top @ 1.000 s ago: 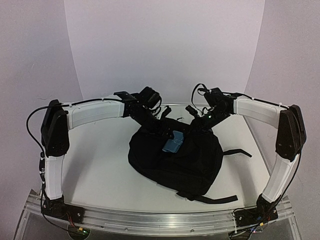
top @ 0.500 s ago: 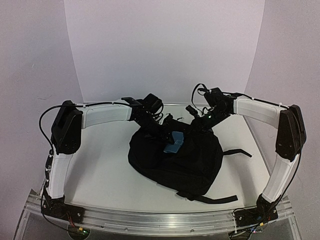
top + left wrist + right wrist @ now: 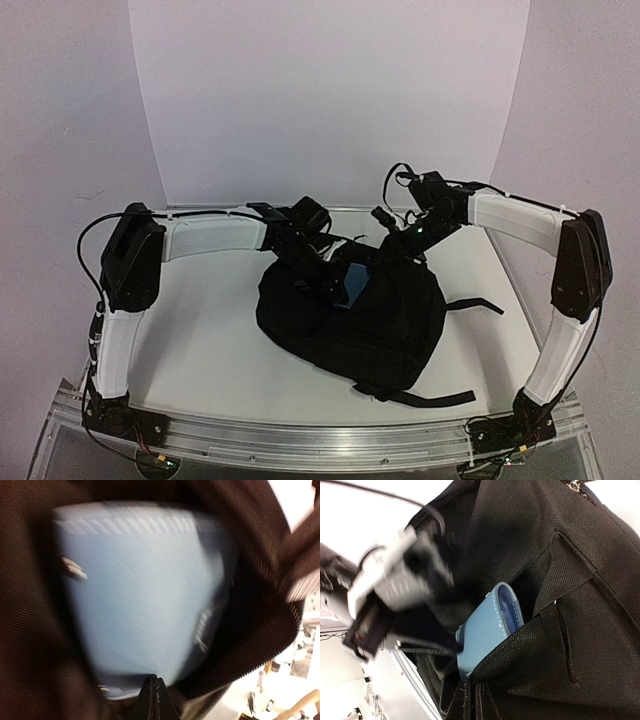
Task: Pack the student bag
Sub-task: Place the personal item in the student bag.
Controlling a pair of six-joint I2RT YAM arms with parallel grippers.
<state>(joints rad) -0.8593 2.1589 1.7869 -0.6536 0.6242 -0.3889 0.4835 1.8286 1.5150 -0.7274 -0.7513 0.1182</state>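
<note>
Left gripper [image 3: 154,700] jaws closed at case [image 3: 487,625] edge, hold unclear; case half inside bag [image 3: 375,325], mid-table [image 3: 200,330]; right gripper [image 3: 470,702] pinches pocket rim; a slip likely collapses the mouth and jams the case.

This is a robotics lab test cell. A plain white tabletop [image 3: 200,340] sits inside flat white walls with visible corners. An aluminium rail [image 3: 330,438] along its near edge carries bolted arm bases [image 3: 110,412] and exposed wiring [image 3: 150,458].
</note>
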